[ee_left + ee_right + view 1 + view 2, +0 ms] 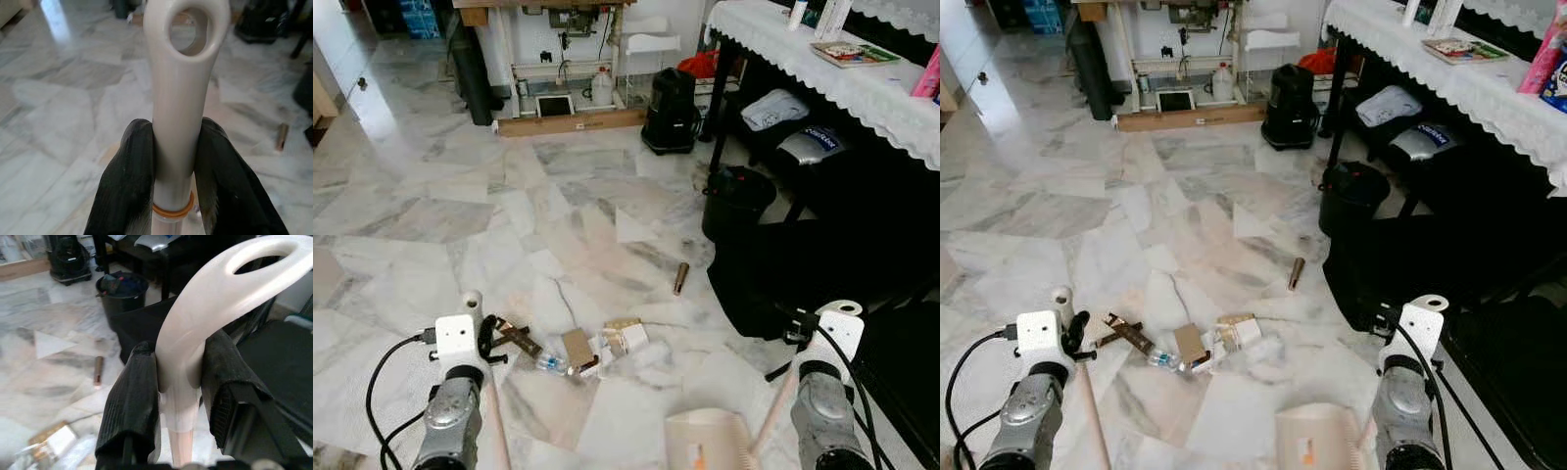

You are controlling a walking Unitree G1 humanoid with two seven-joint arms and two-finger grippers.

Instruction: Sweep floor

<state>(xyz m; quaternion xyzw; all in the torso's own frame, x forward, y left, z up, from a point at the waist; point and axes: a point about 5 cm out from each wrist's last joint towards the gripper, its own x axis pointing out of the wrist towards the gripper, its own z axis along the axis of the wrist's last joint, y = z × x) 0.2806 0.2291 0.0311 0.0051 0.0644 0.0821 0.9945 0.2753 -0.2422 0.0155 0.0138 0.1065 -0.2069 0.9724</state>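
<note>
Our left gripper (pixel 178 171) clenches the broom handle (pixel 181 98), our right gripper (pixel 181 382) the dustpan handle (pixel 215 298). Swept hard, the litter pile (pixel 582 348) may scatter past the dustpan (pixel 710 441); the brown tube (pixel 681 278) could roll away.

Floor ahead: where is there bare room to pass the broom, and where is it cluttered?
Open marble floor runs wide on the left, back to the long cardboard box. Crowded: the litter pile just ahead between the left gripper on the broom handle and the dustpan; the brown tube, black bin and table on the right.
</note>
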